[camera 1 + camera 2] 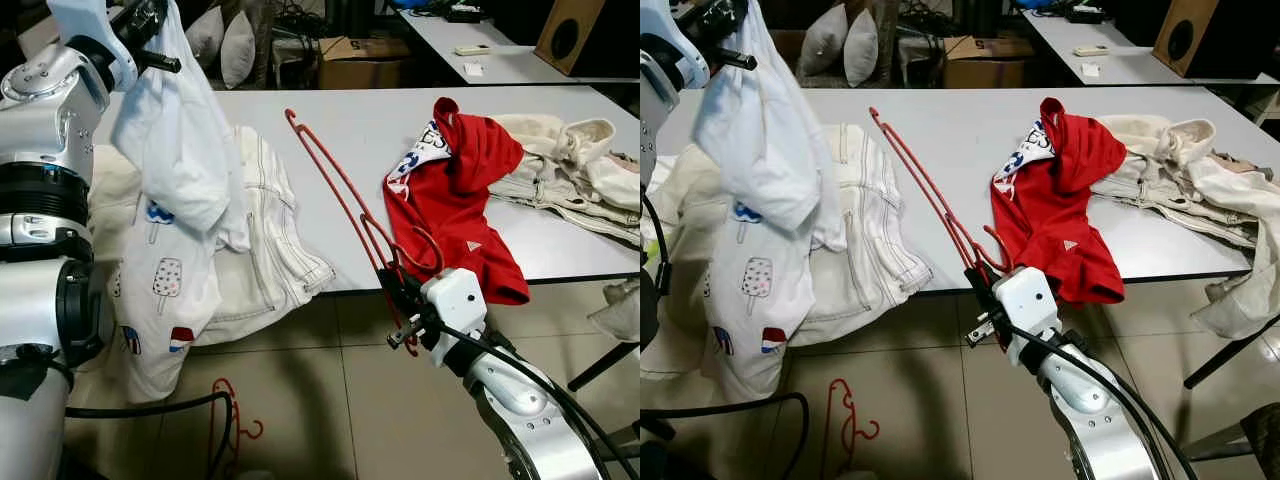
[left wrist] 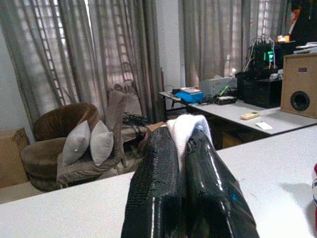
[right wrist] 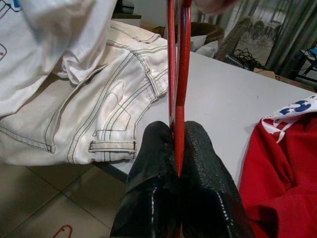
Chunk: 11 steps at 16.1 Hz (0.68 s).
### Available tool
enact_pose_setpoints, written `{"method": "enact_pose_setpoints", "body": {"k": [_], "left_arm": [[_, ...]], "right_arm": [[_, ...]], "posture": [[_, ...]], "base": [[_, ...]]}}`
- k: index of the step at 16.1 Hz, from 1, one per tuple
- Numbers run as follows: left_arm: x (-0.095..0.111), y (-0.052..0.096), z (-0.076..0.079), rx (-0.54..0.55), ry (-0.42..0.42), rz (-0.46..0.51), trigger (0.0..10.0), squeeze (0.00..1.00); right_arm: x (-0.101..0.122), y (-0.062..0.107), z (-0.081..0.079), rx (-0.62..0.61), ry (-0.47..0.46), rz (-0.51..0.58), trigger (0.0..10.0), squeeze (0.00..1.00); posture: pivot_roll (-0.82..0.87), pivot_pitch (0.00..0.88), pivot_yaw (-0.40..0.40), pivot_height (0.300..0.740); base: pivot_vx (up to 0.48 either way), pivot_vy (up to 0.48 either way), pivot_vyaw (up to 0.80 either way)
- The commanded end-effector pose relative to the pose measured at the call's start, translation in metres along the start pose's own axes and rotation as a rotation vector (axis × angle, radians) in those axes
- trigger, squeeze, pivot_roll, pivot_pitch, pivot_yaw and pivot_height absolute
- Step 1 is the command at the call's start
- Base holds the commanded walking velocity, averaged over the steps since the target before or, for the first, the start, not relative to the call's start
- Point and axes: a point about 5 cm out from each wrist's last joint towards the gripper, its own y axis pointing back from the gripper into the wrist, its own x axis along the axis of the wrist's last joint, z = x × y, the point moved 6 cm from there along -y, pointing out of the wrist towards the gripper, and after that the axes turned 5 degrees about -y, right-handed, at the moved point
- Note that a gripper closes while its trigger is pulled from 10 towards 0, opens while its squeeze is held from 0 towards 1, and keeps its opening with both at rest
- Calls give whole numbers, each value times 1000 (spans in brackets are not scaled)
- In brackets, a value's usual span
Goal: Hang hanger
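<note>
A red wire hanger (image 1: 335,185) slants up over the white table (image 1: 360,130), its far end toward the table's middle. My right gripper (image 1: 392,285) is shut on its lower end at the table's front edge; the black fingers (image 3: 158,168) pinch the two red wires (image 3: 177,74). My left gripper (image 1: 150,40) is raised at the upper left, shut on a white printed garment (image 1: 175,200) that hangs down from it. White cloth (image 2: 185,131) shows between its fingers (image 2: 156,188).
White jeans (image 1: 265,235) drape over the table's front left. A red shirt (image 1: 455,195) and cream clothes (image 1: 565,165) lie on the right. A second red hanger (image 1: 232,420) lies on the tiled floor. A cardboard box (image 1: 355,60) and cushions (image 1: 225,40) stand behind.
</note>
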Motion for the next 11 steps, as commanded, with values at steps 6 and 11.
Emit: {"method": "enact_pose_setpoints", "body": {"k": [6,11], "left_arm": [[6,-3,3,-13,4,14,0,0],[-51,-8,58,-116,126,-158,0,0]], "right_arm": [[5,-3,1,-2,2,25,10000,0],[6,-3,7,-31,7,30,10000,0]], "posture": [[125,2,24,740],[115,2,21,740]], "base": [[0,0,0],[0,0,0]]}}
